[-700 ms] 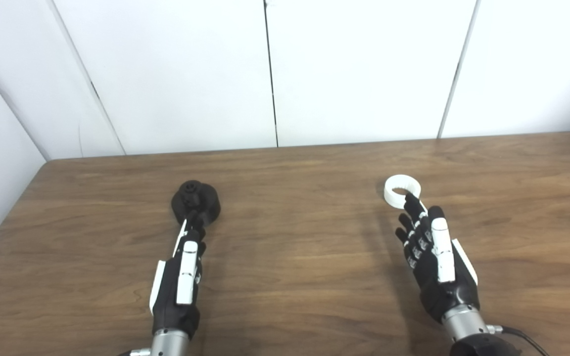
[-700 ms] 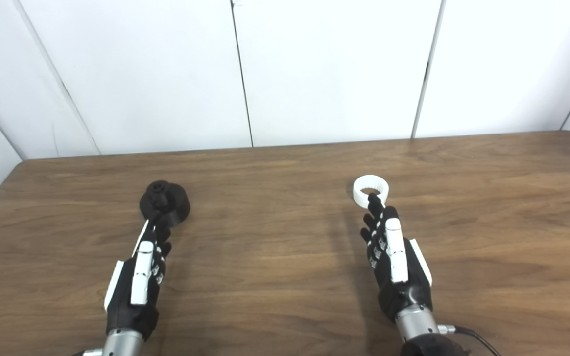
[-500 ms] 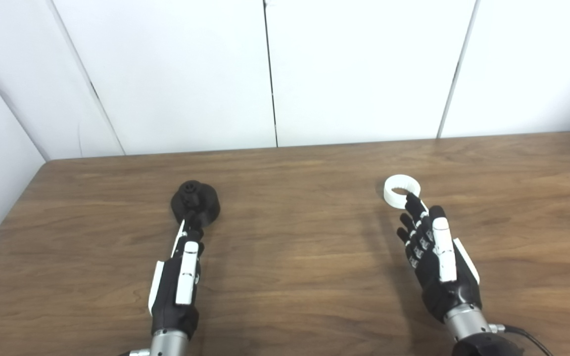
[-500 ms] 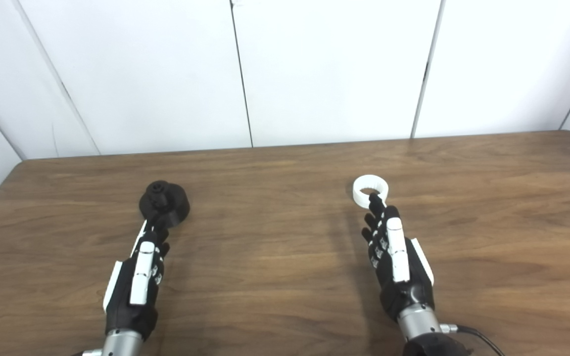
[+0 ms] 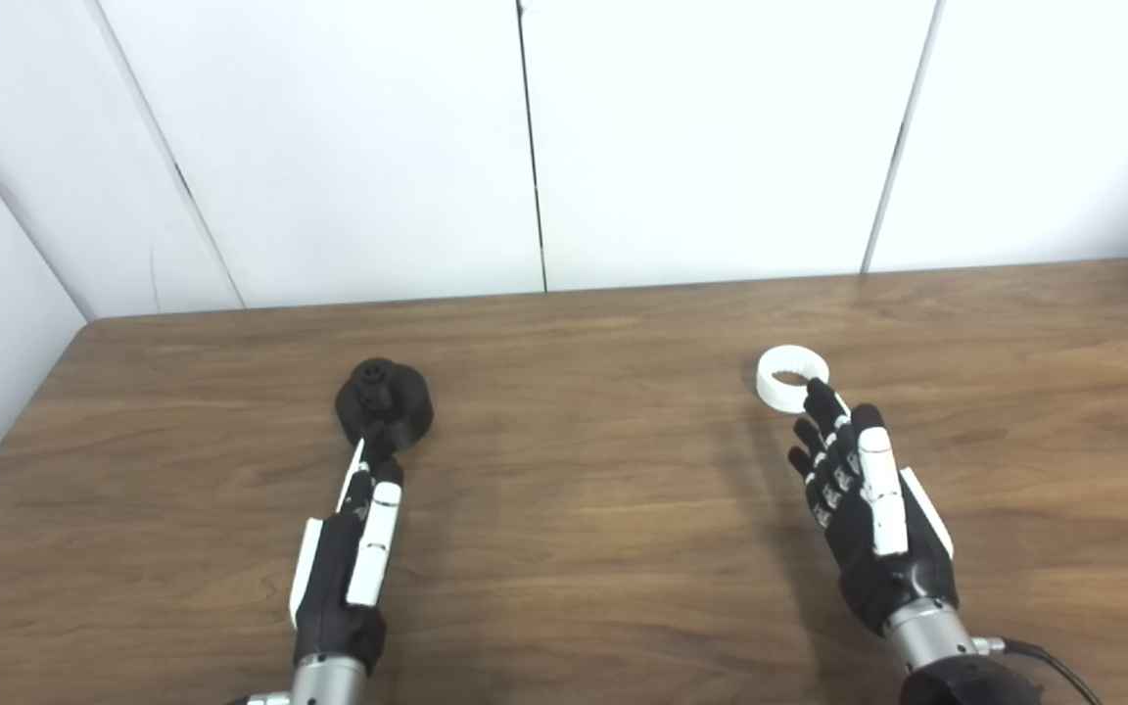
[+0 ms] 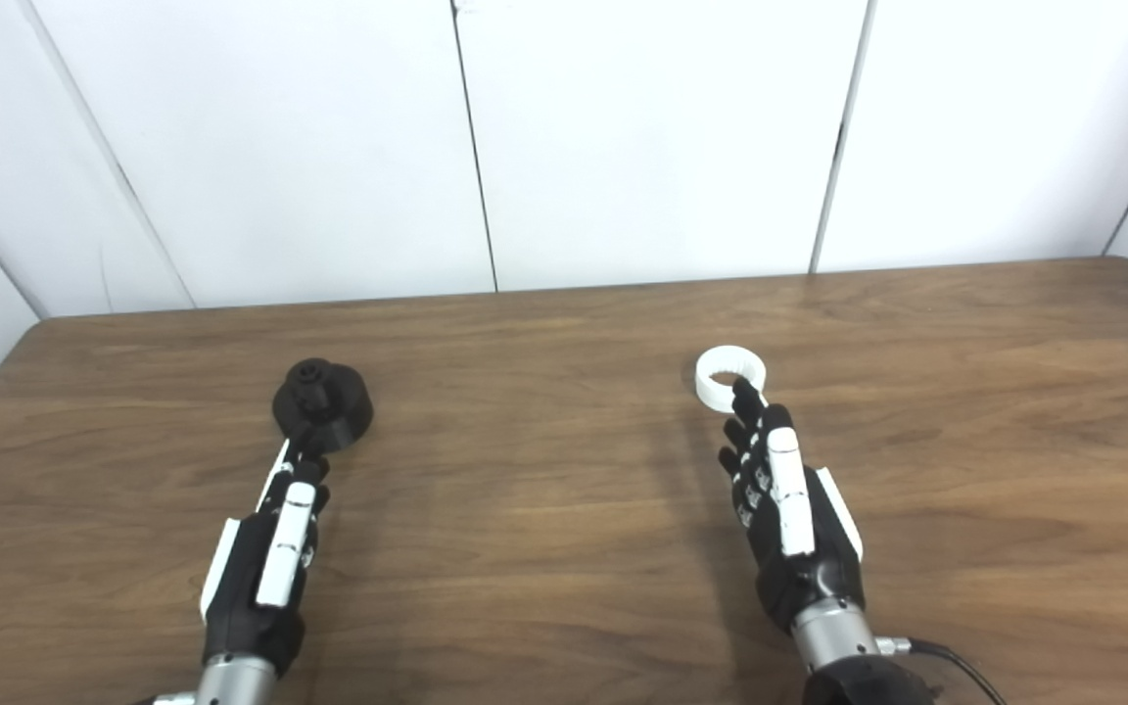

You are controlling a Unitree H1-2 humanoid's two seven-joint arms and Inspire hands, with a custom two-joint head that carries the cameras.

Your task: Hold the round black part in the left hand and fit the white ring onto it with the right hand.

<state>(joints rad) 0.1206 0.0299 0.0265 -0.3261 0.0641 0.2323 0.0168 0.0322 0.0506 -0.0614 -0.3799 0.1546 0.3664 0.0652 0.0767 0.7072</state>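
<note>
The round black part [image 5: 384, 401] sits on the wooden table [image 5: 584, 490], left of centre, with a small knob on top. My left hand [image 5: 349, 558] hovers just in front of it, fingers stretched out, their tips at its near edge; it holds nothing. The white ring [image 5: 791, 379] lies flat on the right side of the table. My right hand [image 5: 868, 514] is stretched toward it, open, fingertips overlapping the ring's near rim; whether they touch it is unclear.
White wall panels [image 5: 535, 147] stand right behind the table's far edge. The table's left edge [image 5: 11, 431] runs well to the left of the black part. A thin cable [image 5: 1054, 666] trails from my right wrist.
Both hands have hardly moved; the whole picture has shifted a little. The black part and white ring stay put.
</note>
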